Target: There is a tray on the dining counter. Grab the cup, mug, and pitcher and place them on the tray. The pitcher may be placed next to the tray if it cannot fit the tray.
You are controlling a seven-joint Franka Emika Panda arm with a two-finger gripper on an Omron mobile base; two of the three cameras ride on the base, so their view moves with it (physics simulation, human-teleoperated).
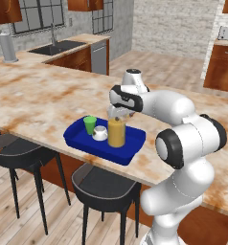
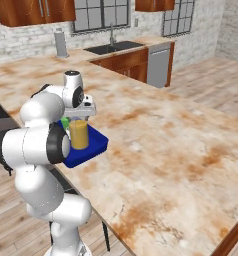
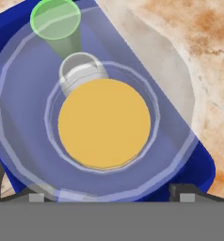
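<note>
On the dining counter (image 1: pixel 39 95) lies the blue tray (image 1: pixel 77 141), near the counter's front edge. Three vessels stand on it: the green cup (image 1: pixel 90 124), the white mug (image 1: pixel 100 133) and the tall pitcher (image 1: pixel 117 135) of orange liquid. My gripper (image 1: pixel 117 116) hangs straight down over the pitcher's top. In the hand view the pitcher (image 3: pixel 104 124) stands upright below, with the mug (image 3: pixel 81 70) and cup (image 3: pixel 56 21) beyond it. The two fingertips (image 3: pixel 36 196) stand wide apart on either side of the rim, so the gripper (image 3: pixel 111 195) is open. From the right, the pitcher (image 2: pixel 79 135) stands on the tray (image 2: pixel 93 147).
Two dark bar stools (image 1: pixel 20 153) (image 1: pixel 104 186) stand under the counter's front edge below the tray. A sink (image 1: pixel 56 48) and a grey cylinder (image 1: pixel 8 45) are on the far counter. Bare marble top (image 2: pixel 156 140) stretches to the right of the tray.
</note>
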